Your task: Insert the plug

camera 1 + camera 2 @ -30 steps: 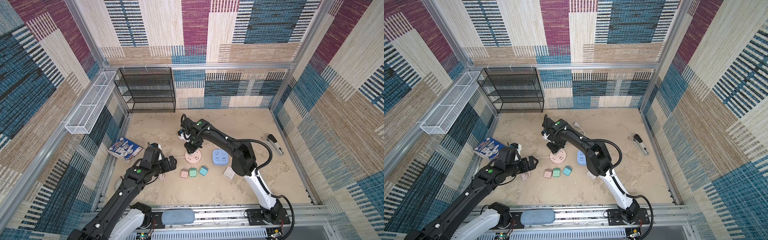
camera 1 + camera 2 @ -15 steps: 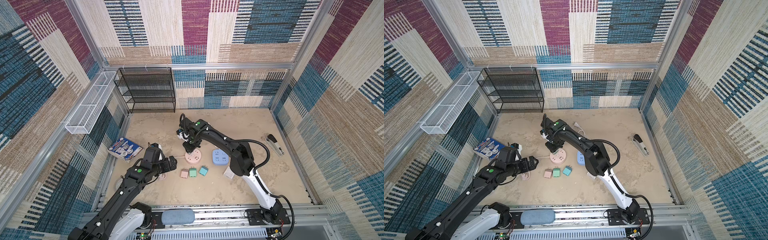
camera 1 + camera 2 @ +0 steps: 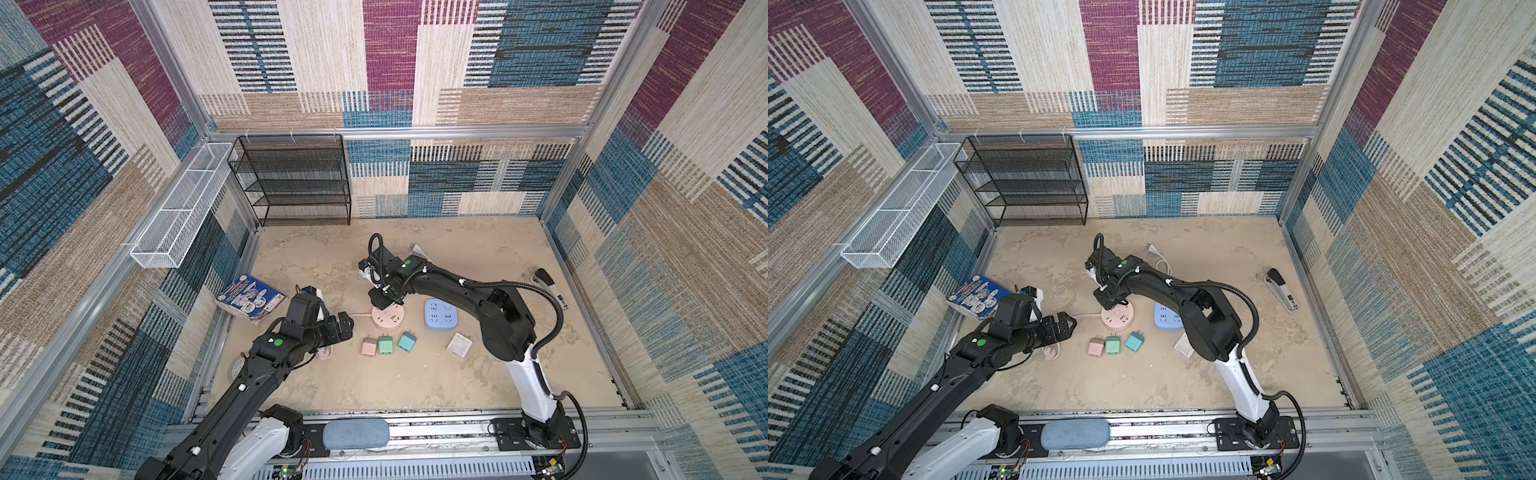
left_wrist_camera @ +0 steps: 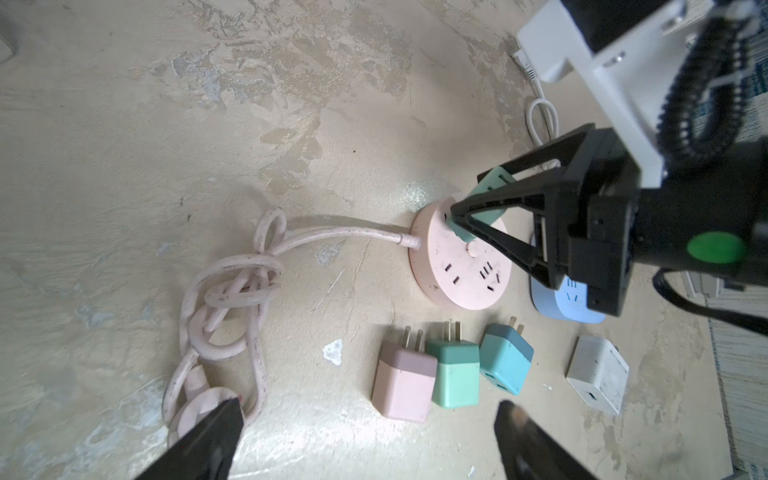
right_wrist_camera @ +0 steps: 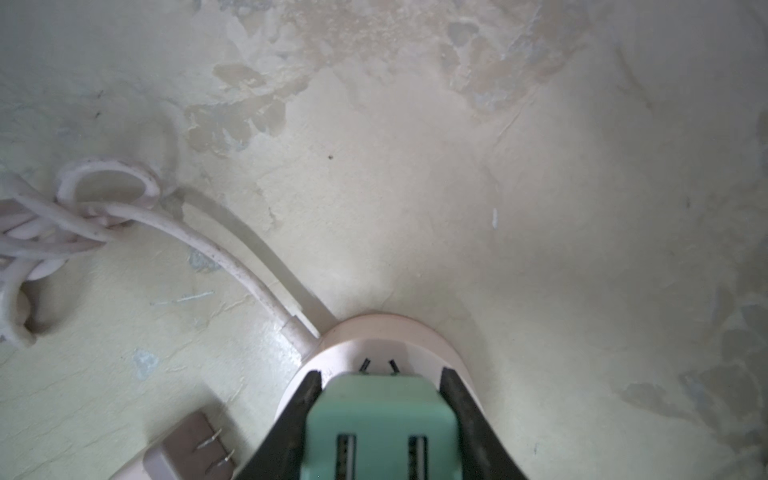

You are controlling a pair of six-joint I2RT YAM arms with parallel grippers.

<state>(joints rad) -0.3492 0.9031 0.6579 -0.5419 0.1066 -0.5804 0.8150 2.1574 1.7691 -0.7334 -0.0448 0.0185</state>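
Right end effector [image 5: 380,375] dipped slightly, pinching green plug [image 5: 380,419] at pink socket [image 4: 461,270]; left end effector [image 4: 369,407] spread

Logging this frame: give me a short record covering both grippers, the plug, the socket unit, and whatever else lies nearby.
right gripper: shut on held green plug
held green plug: tilted, lower end at pink power strip; seating unclear
left gripper: open, empty
lying loose: pink plug, loose green plug, teal plug, white plug
also: blue power strip
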